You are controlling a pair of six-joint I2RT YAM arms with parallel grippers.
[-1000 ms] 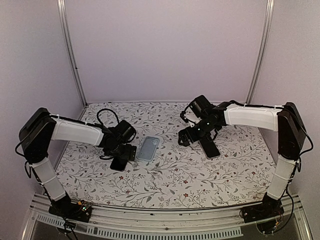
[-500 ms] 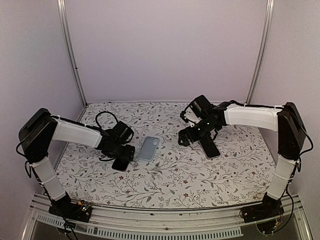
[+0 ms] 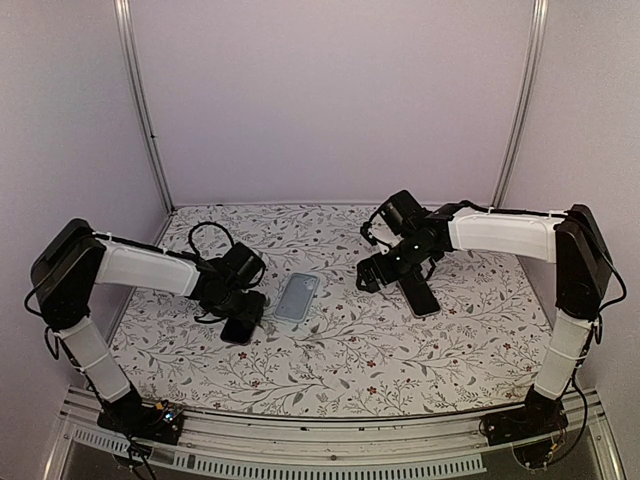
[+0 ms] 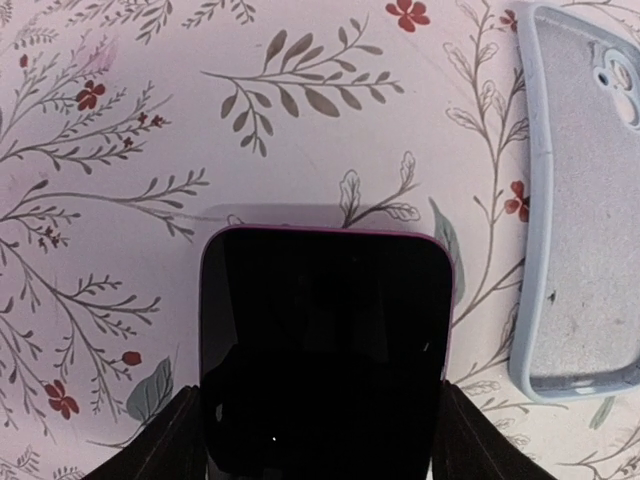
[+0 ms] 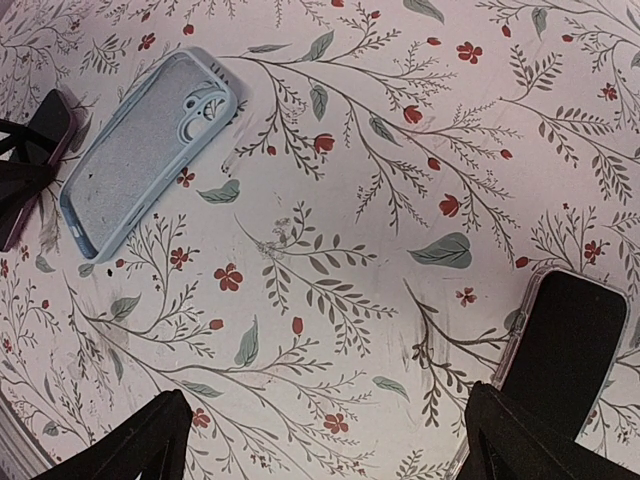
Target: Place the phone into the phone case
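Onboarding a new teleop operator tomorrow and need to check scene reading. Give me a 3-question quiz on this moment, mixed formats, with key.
1. True or false: the phone case already holds a phone.
2. Which gripper holds the pink-edged phone by its sides? A) left gripper B) right C) neither
3. How many phones show in the top view?

Key
1. False: the case lies empty, inner side up.
2. A.
3. Two: the pink-edged one and a second phone near the open right gripper.

Floral table (image 3: 350, 352) bearing phone case (image 3: 298, 297), phone (image 3: 421, 297)
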